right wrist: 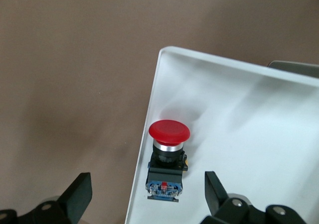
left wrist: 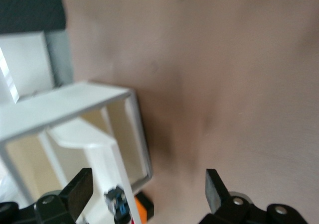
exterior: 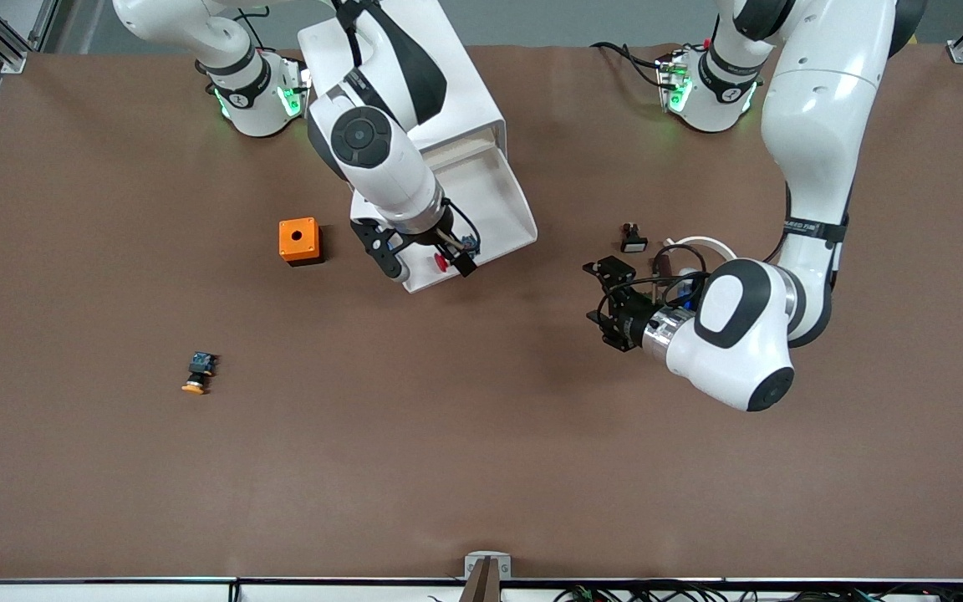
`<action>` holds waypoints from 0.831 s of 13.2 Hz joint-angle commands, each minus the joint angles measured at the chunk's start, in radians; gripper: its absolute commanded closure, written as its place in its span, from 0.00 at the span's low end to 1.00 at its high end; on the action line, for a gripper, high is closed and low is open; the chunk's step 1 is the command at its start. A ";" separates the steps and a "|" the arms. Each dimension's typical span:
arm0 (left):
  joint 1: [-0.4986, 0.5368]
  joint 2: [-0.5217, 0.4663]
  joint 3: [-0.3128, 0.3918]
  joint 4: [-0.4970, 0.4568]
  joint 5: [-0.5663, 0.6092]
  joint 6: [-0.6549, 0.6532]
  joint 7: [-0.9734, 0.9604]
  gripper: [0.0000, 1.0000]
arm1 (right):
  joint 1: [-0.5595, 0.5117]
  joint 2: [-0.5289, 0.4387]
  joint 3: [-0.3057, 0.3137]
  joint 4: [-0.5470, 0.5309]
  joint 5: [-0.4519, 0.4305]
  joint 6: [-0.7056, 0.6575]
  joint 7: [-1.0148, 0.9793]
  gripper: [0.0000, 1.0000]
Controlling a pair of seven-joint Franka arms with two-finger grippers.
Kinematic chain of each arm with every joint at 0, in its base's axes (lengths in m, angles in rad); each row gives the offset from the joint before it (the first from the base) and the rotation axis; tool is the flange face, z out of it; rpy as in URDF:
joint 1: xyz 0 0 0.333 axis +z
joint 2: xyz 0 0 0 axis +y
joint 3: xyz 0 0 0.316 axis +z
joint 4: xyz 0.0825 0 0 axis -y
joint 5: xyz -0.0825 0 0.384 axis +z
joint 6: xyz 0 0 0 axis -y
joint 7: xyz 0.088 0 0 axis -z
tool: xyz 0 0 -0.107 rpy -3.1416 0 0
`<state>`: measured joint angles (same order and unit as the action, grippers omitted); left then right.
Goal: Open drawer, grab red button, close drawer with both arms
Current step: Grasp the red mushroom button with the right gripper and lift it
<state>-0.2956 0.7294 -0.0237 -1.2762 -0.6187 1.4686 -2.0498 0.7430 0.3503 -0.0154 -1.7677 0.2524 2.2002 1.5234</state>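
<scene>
The white drawer (exterior: 523, 219) is pulled out of the white cabinet (exterior: 469, 92) toward the front camera. The red-capped button (exterior: 441, 262) lies on its side in the drawer's front corner at the right arm's end. My right gripper (exterior: 430, 266) hangs open over it, a finger on each side and not touching. In the right wrist view the button (right wrist: 168, 159) lies just inside the drawer's rim (right wrist: 149, 134), between the open fingers of the gripper (right wrist: 147, 196). My left gripper (exterior: 594, 294) is open and empty over the bare table, beside the drawer toward the left arm's end.
An orange cube with a round hole (exterior: 299, 241) sits beside the drawer toward the right arm's end. An orange-capped button (exterior: 197, 372) lies nearer the front camera. A small black and white part (exterior: 634, 240) lies near the left gripper. The left wrist view shows the drawer (left wrist: 75, 102).
</scene>
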 commanded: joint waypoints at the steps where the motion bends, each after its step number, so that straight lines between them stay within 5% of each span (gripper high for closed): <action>1: -0.007 -0.088 -0.002 -0.002 0.114 -0.007 0.114 0.01 | 0.039 0.007 -0.009 -0.041 -0.016 0.053 0.034 0.00; 7: -0.007 -0.149 -0.002 0.001 0.204 -0.060 0.351 0.01 | 0.039 0.019 -0.008 -0.053 -0.016 0.058 0.043 0.11; 11: -0.016 -0.189 -0.004 0.001 0.289 -0.068 0.512 0.01 | 0.039 0.018 -0.006 -0.052 -0.018 0.046 0.072 0.45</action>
<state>-0.3038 0.5660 -0.0268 -1.2615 -0.3658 1.4118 -1.5949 0.7745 0.3791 -0.0183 -1.8057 0.2518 2.2468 1.5648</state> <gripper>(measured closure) 0.004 0.300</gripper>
